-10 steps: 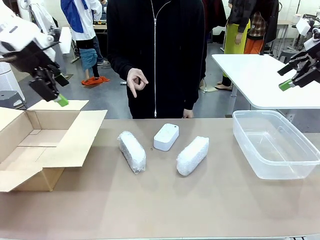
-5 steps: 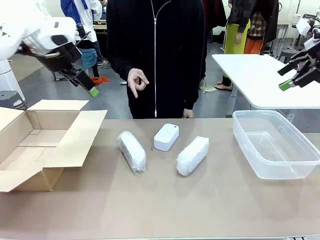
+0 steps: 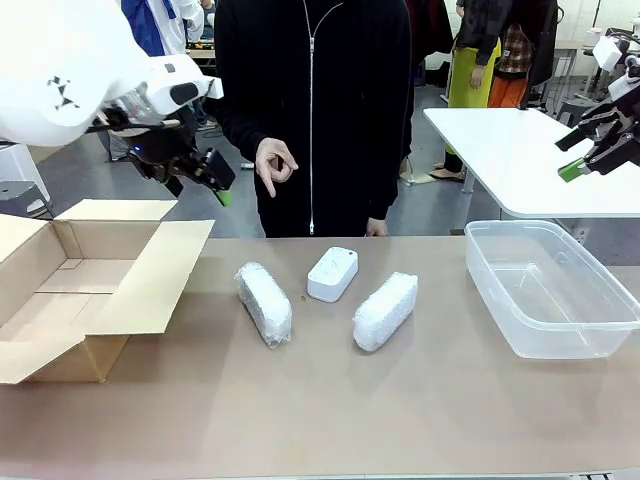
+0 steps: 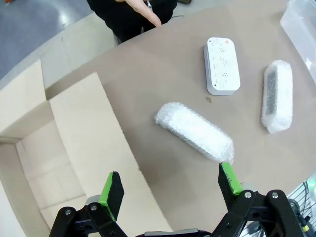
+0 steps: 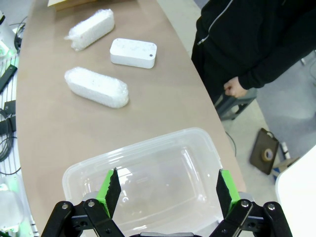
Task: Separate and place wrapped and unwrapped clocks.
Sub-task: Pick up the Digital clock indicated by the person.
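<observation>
Two wrapped clocks in whitish bubble wrap lie mid-table, one on the left and one on the right. Between them, a bit farther back, lies the bare white clock. My left gripper hangs open high above the table, left of the clocks. Its wrist view looks down past its open gripper at the nearer wrapped clock, the bare clock and the other wrapped clock. My right gripper is open and empty, high at the far right; in its own view the gripper hangs above the tub.
An open cardboard box with spread flaps sits at the table's left. A clear plastic tub stands at the right, with nothing in it. A person in black stands at the far edge with one hand raised.
My left arm has swung to the right, from above the cardboard box toward the table's middle, still open. The right arm and the clocks have not moved.
</observation>
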Motion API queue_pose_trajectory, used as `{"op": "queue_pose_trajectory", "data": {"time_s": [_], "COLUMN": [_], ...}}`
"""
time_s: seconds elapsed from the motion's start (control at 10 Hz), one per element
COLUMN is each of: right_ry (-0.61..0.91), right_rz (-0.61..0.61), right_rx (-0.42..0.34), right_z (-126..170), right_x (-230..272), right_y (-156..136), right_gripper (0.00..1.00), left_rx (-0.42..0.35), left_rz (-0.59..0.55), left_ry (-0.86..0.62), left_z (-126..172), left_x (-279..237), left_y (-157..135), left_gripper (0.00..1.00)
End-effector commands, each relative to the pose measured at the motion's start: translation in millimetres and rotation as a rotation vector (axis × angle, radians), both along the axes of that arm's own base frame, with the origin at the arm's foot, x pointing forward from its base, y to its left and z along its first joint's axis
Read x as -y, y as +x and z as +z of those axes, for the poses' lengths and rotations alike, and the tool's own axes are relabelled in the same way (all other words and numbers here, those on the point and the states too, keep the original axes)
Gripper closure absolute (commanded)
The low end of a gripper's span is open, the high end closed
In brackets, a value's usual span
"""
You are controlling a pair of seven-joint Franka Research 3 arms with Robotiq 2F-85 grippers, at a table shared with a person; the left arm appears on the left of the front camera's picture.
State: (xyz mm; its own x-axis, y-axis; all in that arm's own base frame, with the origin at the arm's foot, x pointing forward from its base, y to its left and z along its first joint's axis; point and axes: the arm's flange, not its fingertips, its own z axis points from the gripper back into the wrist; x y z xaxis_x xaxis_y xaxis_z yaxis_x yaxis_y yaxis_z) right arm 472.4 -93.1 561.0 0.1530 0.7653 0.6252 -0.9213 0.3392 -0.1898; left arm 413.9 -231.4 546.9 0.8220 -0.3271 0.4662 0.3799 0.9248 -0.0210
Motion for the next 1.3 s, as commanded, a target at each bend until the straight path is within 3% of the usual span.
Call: {"op": "queue_pose_trajectory", "data": {"time_s": [0.0, 0.3, 1.0, 1.2], "right_ry": [0.013, 0.013, 0.013, 0.013], "right_rz": [0.007, 0.007, 0.007, 0.007], "right_rx": [0.001, 0.001, 0.001, 0.001], "right_z": [-1, -1, -1, -1], "right_x": [-1, -1, -1, -1], "right_y": [0, 0, 0, 0], "right_gripper": [0.0, 0.0, 0.0, 0.0], "left_rx": [-0.035, -0.113, -0.188, -0.202], "left_rz": [0.1, 0.181, 0.465, 0.552], "left_ry": [-0.013, -0.051, -0.052, -0.125], "left_z": [-8, -37, -113, -121], "left_x": [19, 48, 94, 98], "left_y": [4, 17, 56, 63], "left_gripper": [0.0, 0.0, 0.0, 0.0]}}
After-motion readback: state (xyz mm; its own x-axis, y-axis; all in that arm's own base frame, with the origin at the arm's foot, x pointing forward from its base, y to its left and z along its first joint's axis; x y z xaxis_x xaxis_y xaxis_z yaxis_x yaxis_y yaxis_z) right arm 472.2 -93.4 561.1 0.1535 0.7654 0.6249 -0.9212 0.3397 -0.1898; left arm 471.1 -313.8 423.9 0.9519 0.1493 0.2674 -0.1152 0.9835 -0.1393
